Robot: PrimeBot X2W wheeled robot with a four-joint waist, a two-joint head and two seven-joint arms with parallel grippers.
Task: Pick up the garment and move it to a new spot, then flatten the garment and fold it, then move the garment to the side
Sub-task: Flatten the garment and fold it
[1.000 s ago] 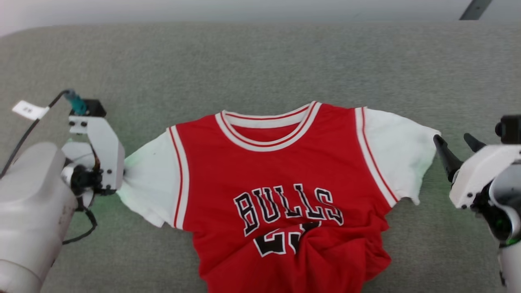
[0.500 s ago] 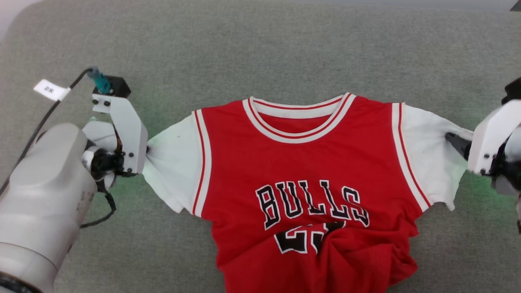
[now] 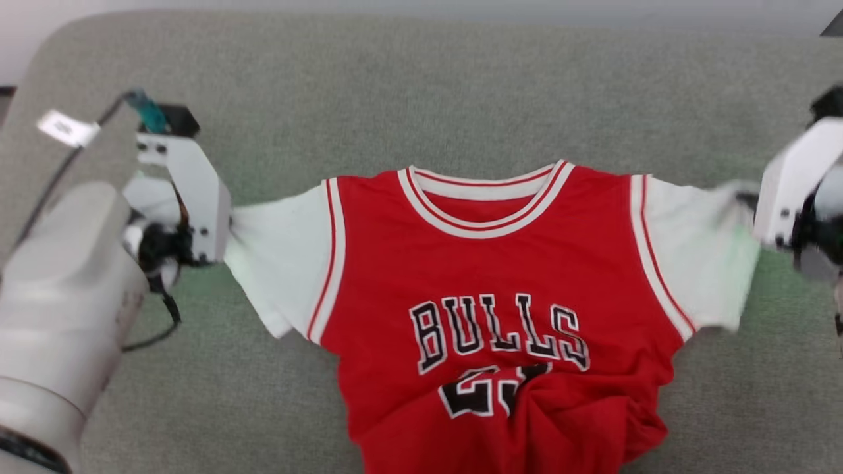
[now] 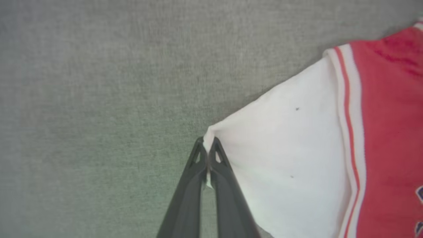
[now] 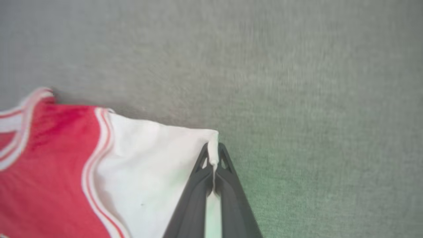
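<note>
— Where is the red short-sleeved T-shirt (image 3: 500, 263) with white sleeves and a red-and-white striped collar?

— It lies front side up on the grey-green woven cloth surface (image 3: 421, 99), collar toward the far edge. The black "BULLS" lettering (image 3: 497, 329) is readable. The chest lies fairly smooth, but the lower part is bunched into folds near the bottom of the head view.

— And the left gripper (image 4: 207, 147)?

— Its two dark fingers are pressed together on the outer tip of the white sleeve on the robot's left (image 3: 276, 263), with a sliver of white cloth showing between them. That sleeve is stretched out sideways.

— The right gripper (image 5: 214, 153)?

— Clamped as well. Its fingers pinch the corner of the other white sleeve (image 3: 691, 257), and cloth stands up between the tips. This side looks blurred in the head view.

— Anything else?

— A dark cable with a white tag (image 3: 66, 128) runs beside the left arm's pale forearm (image 3: 59, 296).
</note>
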